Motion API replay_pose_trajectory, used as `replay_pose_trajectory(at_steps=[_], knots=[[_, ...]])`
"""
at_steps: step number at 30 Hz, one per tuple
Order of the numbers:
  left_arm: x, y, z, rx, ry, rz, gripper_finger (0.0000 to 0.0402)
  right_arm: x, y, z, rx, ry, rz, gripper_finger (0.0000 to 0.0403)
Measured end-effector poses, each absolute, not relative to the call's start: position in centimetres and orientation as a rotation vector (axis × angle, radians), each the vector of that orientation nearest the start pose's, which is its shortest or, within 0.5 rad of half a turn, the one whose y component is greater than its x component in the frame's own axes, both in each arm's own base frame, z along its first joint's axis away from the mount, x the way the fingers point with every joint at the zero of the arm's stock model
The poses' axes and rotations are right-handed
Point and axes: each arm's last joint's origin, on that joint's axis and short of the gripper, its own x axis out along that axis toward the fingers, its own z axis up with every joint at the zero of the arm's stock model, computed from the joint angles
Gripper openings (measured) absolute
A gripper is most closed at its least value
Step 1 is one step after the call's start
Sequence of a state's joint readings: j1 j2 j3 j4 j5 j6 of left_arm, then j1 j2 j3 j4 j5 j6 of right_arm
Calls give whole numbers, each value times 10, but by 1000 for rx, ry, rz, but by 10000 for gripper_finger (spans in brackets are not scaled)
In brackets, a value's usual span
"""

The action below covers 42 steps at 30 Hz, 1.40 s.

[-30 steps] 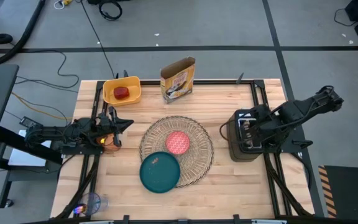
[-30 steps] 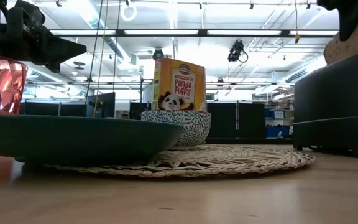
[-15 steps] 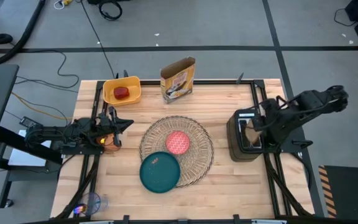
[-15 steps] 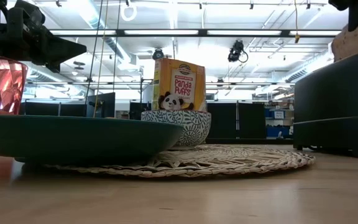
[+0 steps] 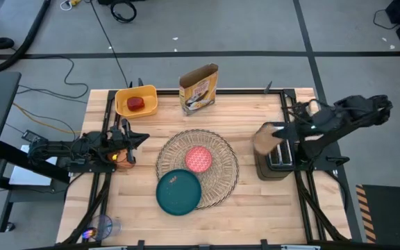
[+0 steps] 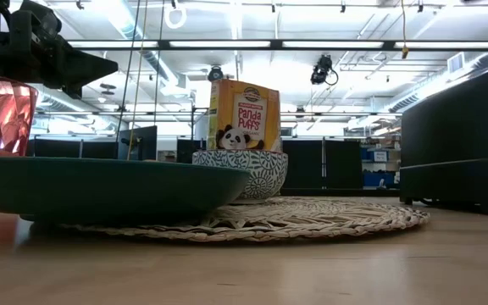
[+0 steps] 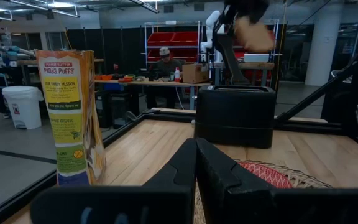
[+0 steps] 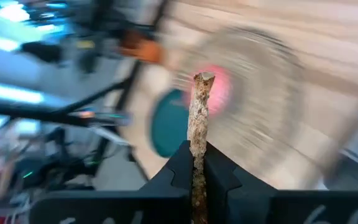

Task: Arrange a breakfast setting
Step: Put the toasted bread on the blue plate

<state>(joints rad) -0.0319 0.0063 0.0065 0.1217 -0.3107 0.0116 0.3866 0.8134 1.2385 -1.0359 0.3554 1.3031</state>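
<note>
My right gripper point(image 5: 280, 132) is shut on a slice of toast point(image 5: 262, 139), held above the black toaster point(image 5: 276, 160). The teal plate point(image 5: 179, 192) lies with its far edge on the woven placemat point(image 5: 217, 149). The empty bowl with the red inside stands on the placemat. The apple point(image 5: 137, 103) sits in the yellow bin. The orange cup point(image 5: 119, 156) stands on the table beside my left arm. My left gripper point(image 5: 135, 137) is shut and empty at the table's left. The spoon does not show. My right gripper pinches the toast's two flat faces point(image 8: 197, 163) between its two fingers. The slice shows edge-on and reaches past the fingertips. In the left wrist view the toast point(image 7: 253, 35) hangs tilted below the gripper, lifted clear above the toaster point(image 7: 235, 115).
A cereal box point(image 5: 198, 88) stands at the table's far middle, and the yellow bin point(image 5: 136, 101) at the far left. The toaster stands at the right edge. Bare wood lies along the near edge and between placemat and toaster.
My right gripper has gone up from the toaster, drawing the toast out of the slot until it is clear above it, and has shifted a little toward the table's left. The left arm has kept still.
</note>
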Motion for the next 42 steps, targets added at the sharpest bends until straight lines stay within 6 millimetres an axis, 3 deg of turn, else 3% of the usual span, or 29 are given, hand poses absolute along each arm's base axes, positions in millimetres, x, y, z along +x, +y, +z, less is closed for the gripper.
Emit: replay_pose_trajectory(at_steps=[7,12,17,23,27,33,42], knots=[[96,6,177,-9,-119,279,16,192,72,401,801,362,-119,18],[96,6,177,-9,-119,279,16,245,108,381,566,327,-39,18],[96,6,177,-10,-119,278,16,286,139,354,390,296,12,18],[96,6,177,-9,-119,279,16,324,172,323,155,172,63,18],[96,6,177,-9,-119,279,16,348,189,292,-55,130,76,18],[96,6,177,-10,-119,279,16,374,194,244,-229,222,26,18],[96,6,177,-9,-118,279,16,413,212,214,-543,366,-33,18]])
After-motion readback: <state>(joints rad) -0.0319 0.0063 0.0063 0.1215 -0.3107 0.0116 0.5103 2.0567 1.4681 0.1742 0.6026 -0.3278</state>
